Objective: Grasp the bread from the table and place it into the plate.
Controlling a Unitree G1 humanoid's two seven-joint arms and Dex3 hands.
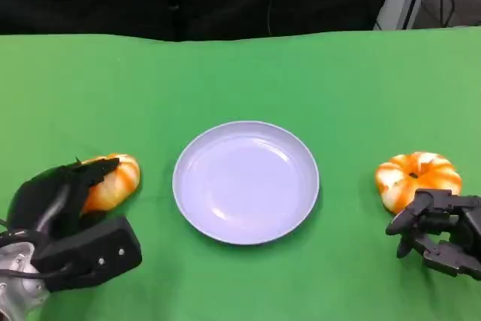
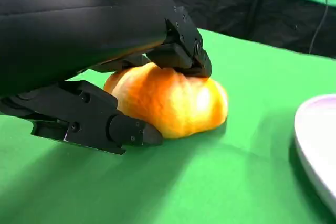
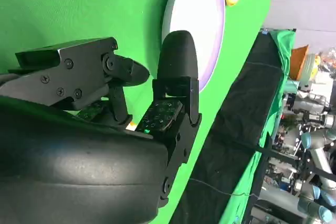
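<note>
An orange-and-white bread point(image 1: 113, 182) lies on the green table to the left of the pale lilac plate point(image 1: 244, 182). My left hand point(image 1: 56, 216) is closing around it: in the left wrist view a finger presses on top of the bread point(image 2: 173, 100) and the thumb point(image 2: 105, 127) touches its near side, while the bread still rests on the cloth. The plate's rim point(image 2: 317, 145) lies close beside it. My right hand point(image 1: 440, 234) hovers at the table's right, holding nothing, its fingers bent and apart point(image 3: 176, 77).
A second orange-and-white bread point(image 1: 417, 174) sits right of the plate, just beyond my right hand. The green table point(image 1: 240, 73) ends at a black backdrop at the far side. The right wrist view shows the plate point(image 3: 197, 19) across the cloth.
</note>
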